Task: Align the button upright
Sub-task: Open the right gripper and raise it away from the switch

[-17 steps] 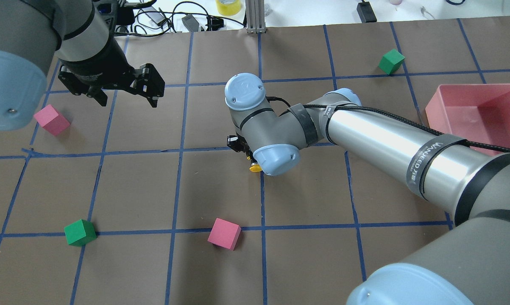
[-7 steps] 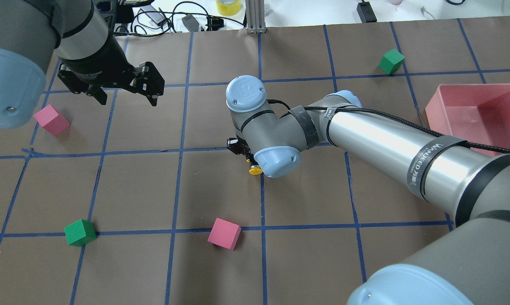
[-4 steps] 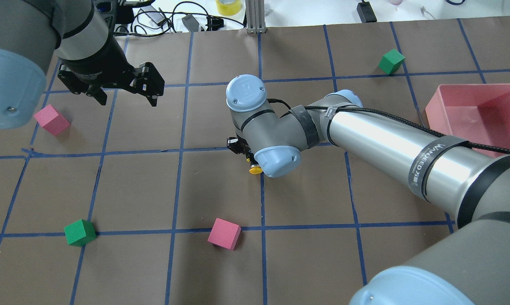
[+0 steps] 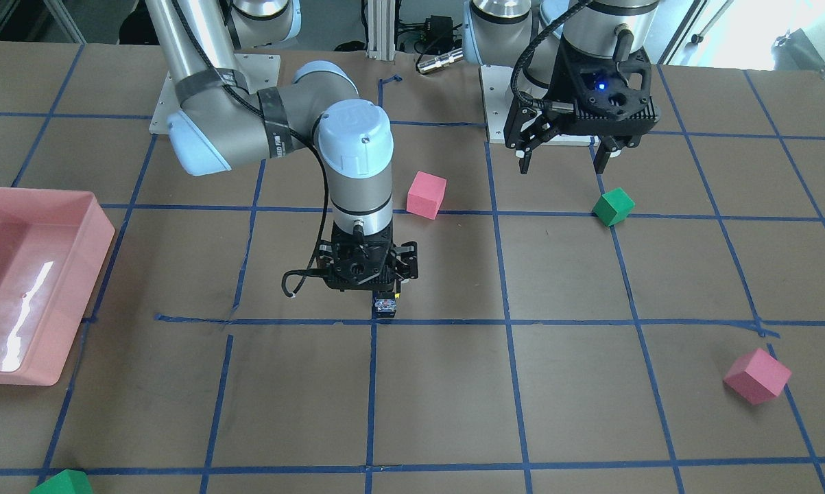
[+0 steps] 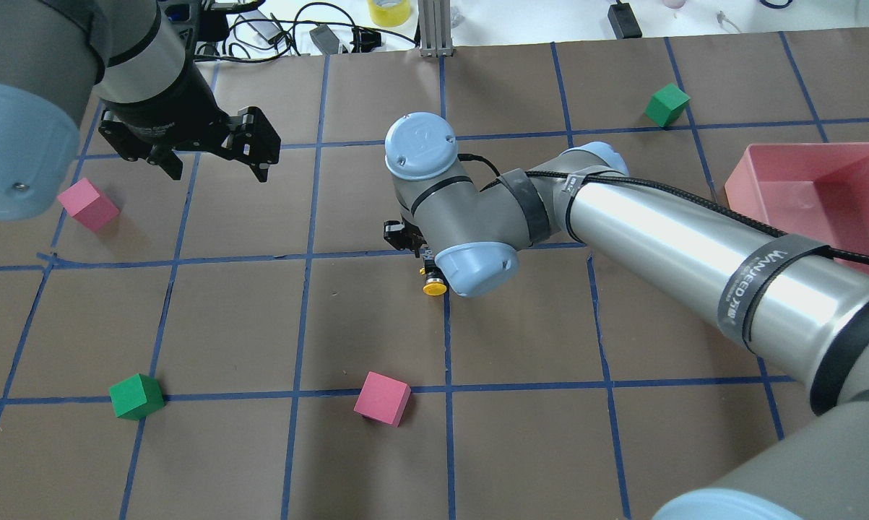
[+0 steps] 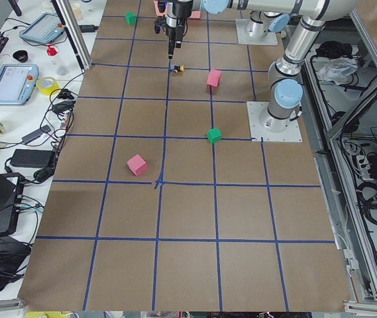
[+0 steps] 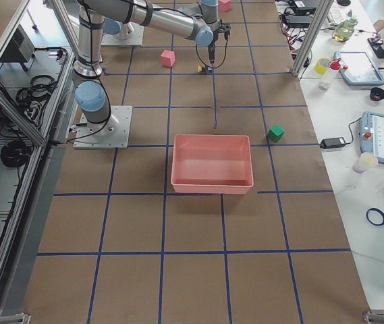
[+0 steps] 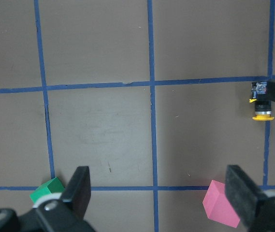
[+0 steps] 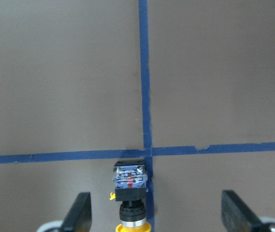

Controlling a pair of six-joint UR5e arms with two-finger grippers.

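**Right arm [image 5: 658,238] lifts off the button [image 5: 435,288]**

We see it shifted up, baring more yellow cap. The button lies sideways at the tape crossing [image 9: 147,151], cap cut off in the wrist view. The right tool [image 9: 155,215] gapes astride it, untouching; the left tool [image 5: 216,165] hangs spread, well off that crossing.

Silver arms [image 5: 658,238], blue caps [image 5: 420,136], seemingly screwed.

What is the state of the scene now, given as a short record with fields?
button: lying on its side at a tape crossing, not yet upright
right pincer: open, above the button, not touching it
left pincer: open, empty, away from the button
other: pink tray, on the robot's right
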